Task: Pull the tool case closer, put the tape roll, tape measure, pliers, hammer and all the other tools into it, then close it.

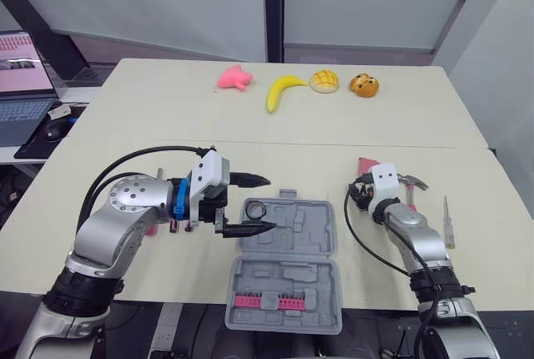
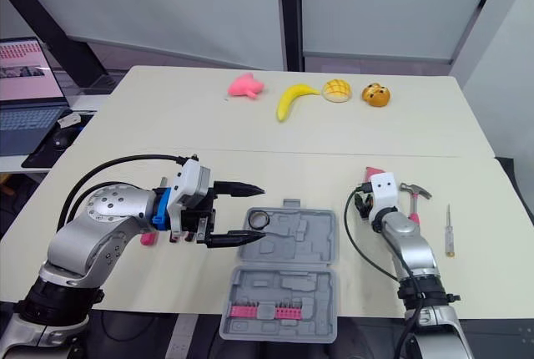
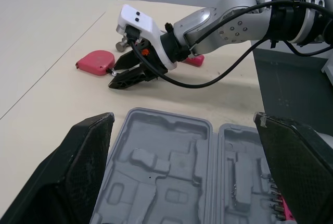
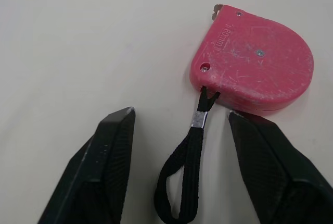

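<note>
1. My right gripper (image 4: 179,113), fingers apart, partly hides the tape measure (image 4: 255,67) and hammer (image 1: 413,182) from overhead.
2. My left gripper (image 1: 270,203) is spread wide at the open tool case (image 1: 300,234), near the tape roll (image 1: 255,209) inside it.
3. A screwdriver (image 1: 448,221) lies right of the hammer.

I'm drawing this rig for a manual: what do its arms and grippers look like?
The left arm and right arm are rounded silver shells with white boxy wrist housings and looping black cables; the left wrist has a blue band. The left gripper and right gripper each have two black tapered fingers.
</note>
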